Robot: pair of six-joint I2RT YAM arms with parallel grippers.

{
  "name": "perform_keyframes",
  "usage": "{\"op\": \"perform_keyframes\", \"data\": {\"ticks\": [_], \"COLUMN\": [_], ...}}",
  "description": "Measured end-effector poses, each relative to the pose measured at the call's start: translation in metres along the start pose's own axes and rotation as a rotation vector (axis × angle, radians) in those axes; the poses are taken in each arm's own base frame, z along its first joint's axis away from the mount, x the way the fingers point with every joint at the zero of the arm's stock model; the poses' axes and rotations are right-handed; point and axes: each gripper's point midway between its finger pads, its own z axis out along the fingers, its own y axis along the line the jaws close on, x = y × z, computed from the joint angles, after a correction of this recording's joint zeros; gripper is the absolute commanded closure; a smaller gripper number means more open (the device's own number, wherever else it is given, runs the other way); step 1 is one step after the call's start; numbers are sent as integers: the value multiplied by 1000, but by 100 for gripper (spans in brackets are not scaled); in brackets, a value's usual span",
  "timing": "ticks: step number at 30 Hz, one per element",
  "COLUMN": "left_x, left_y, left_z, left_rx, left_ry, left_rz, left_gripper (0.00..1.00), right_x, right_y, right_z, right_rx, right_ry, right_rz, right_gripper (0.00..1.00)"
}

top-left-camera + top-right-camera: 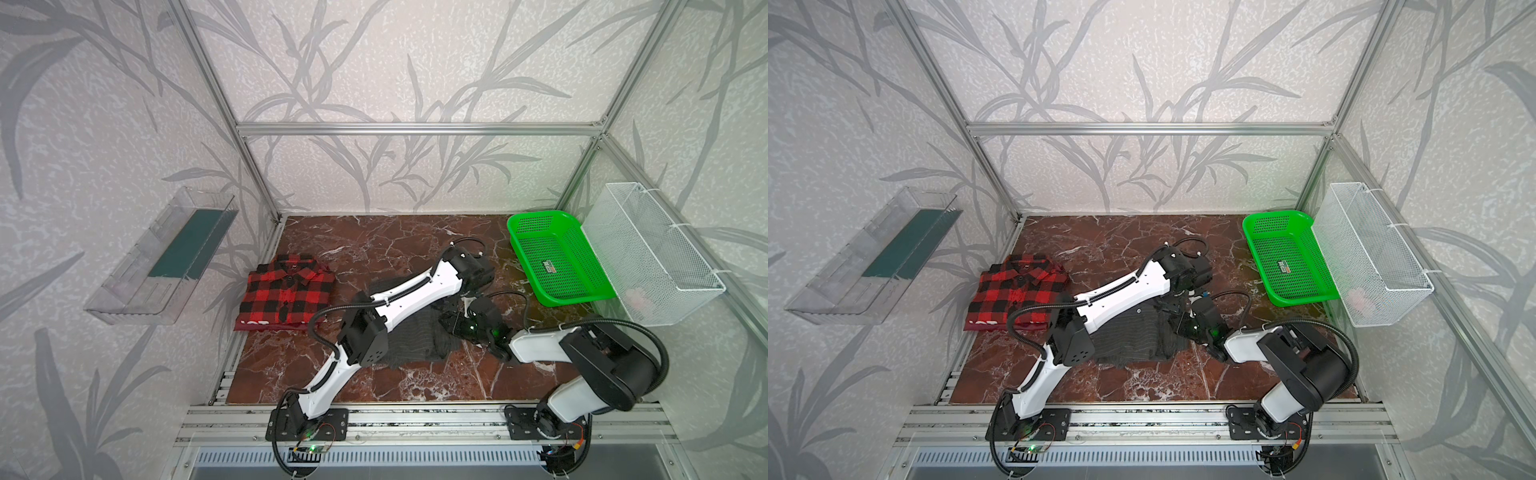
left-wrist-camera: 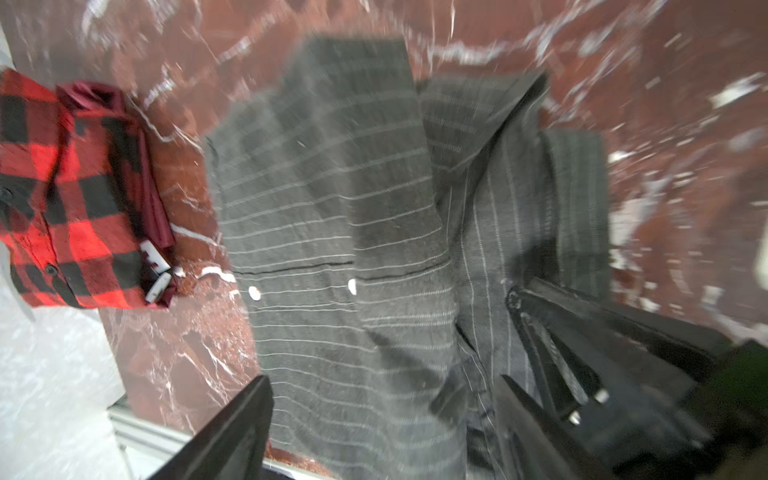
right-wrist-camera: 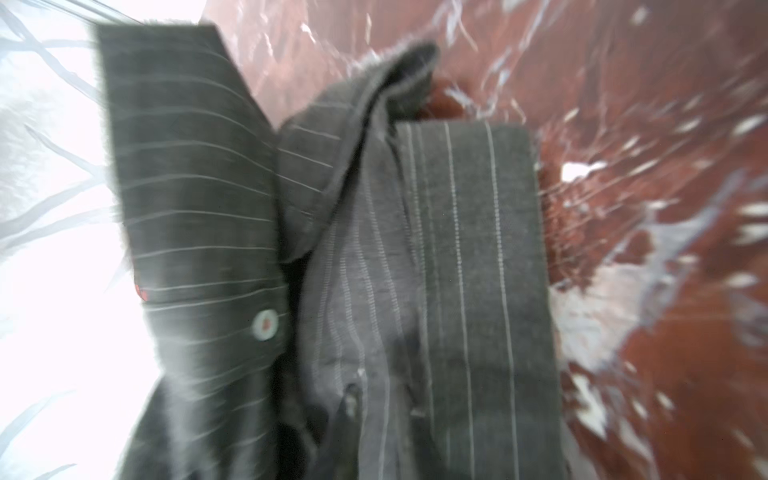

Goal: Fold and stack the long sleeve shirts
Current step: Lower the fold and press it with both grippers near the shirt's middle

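Centrally, on the red-brown marble table (image 1: 374,245), we see a charcoal pinstriped shirt (image 1: 419,338) lying rumpled and partly folded. The left arm (image 1: 407,291) stretches across above it and hides much of it in both top views. The left gripper (image 2: 382,380) hangs over the shirt with its jaws spread wide, holding nothing. The right gripper (image 1: 451,323) sits low at the shirt's right edge; we cannot tell whether it pinches cloth. A red-and-black plaid shirt (image 1: 286,297) lies folded at the table's left edge, apart from the charcoal one. A green basket (image 1: 536,224) stands at the far right, with a white wire basket (image 1: 648,249) just beside it.
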Motion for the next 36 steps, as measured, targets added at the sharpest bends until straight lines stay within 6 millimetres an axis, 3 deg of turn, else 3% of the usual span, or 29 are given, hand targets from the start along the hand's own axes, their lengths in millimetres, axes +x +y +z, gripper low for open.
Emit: {"op": "perform_keyframes", "data": {"ticks": [4,8,11,13,16,20,23,28,30,36], "left_x": [-8,4,22,40,61,78,86,88,89,92], "left_y": [35,79,99,106,109,103,94,72,62,32], "left_z": [-48,-67,-53,-32,-2,24,35,45,47,52], "left_rx": [58,20,-58,-124,-185,-187,-149,-69,-36,36], "left_ry": [-114,-168,-147,-94,-26,16,35,28,23,13], "left_rz": [-57,-77,-51,-6,47,65,58,46,47,62], "left_gripper": [8,5,5,5,5,5,5,5,5,5], "right_x": [-13,-30,-43,-51,-56,-48,-43,-43,-44,-52], "right_y": [17,41,68,85,95,79,61,56,57,64], "right_z": [-18,-21,-14,-4,12,33,45,47,47,32], "right_rx": [-9,-19,-48,-72,-89,-47,-4,0,-3,-13], "right_ry": [-38,-45,-25,-4,29,94,135,150,145,106], "right_rz": [-55,-126,-185,-221,-251,-255,-242,-255,-267,-298], "right_gripper": [43,26,20,19,20,30,43,89,100,100]}}
